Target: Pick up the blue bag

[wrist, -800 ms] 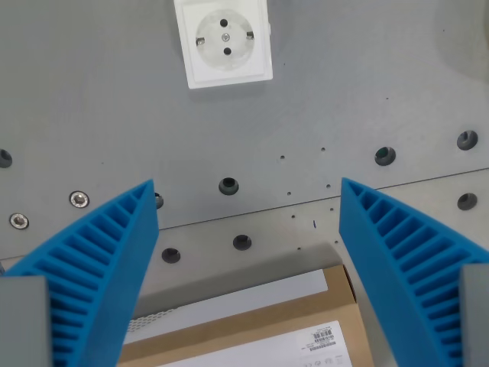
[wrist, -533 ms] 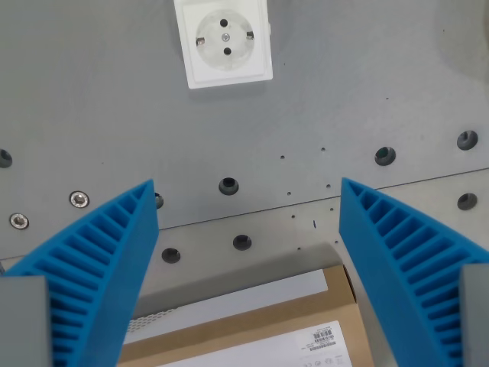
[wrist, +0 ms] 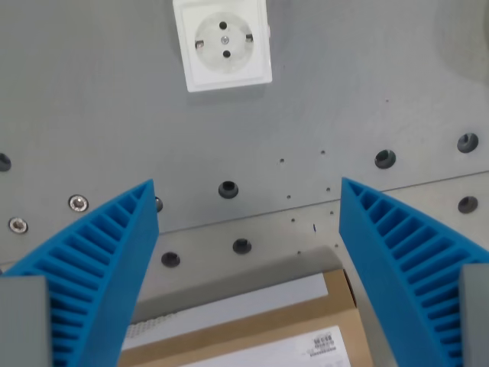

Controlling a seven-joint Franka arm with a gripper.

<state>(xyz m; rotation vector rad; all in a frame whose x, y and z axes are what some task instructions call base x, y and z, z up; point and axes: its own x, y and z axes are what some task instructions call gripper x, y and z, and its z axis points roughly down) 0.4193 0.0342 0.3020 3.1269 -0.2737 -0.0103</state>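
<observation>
The gripper [wrist: 246,229] has its two blue ribbed fingers [wrist: 92,260] spread wide apart, one rising from the lower left corner of the frame and the other from the lower right, with nothing held between them. Behind them lies a grey metal plate [wrist: 344,76] dotted with dark round holes and a couple of screw heads at the left edge. A white wall socket [wrist: 222,43] sits at the top of the frame, a little left of centre, flat against the plate. At the bottom centre, between the fingers, the upper edge of a brown cardboard box [wrist: 252,336] shows, with a white label bearing a barcode near its lower right and a pale strip along its top. The blue bag is not visible anywhere in the wrist view, so its place cannot be told.
</observation>
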